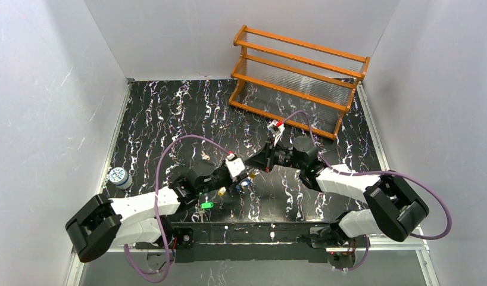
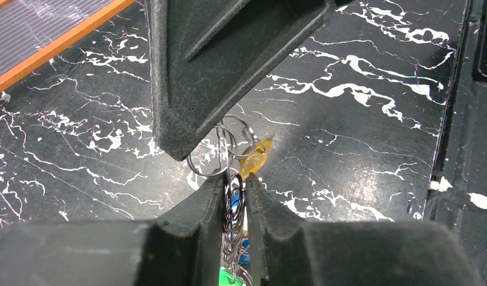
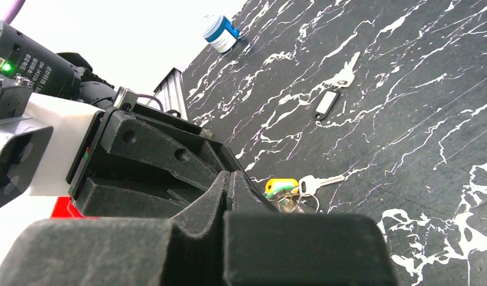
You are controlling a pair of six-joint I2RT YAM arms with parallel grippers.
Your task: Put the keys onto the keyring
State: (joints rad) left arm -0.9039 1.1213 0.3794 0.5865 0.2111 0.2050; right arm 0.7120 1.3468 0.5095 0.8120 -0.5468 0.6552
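Keys [image 1: 222, 191] by near edge, open table [image 1: 169, 113] beyond.

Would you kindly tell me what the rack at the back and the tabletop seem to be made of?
The rack: the frame looks like orange-stained wood with a smooth finish; the shelves seem to be clear ribbed plastic or glass, as the dark surface shows through. The tabletop: glossy black with white veins, marble-like, possibly printed laminate; it shows soft reflections.
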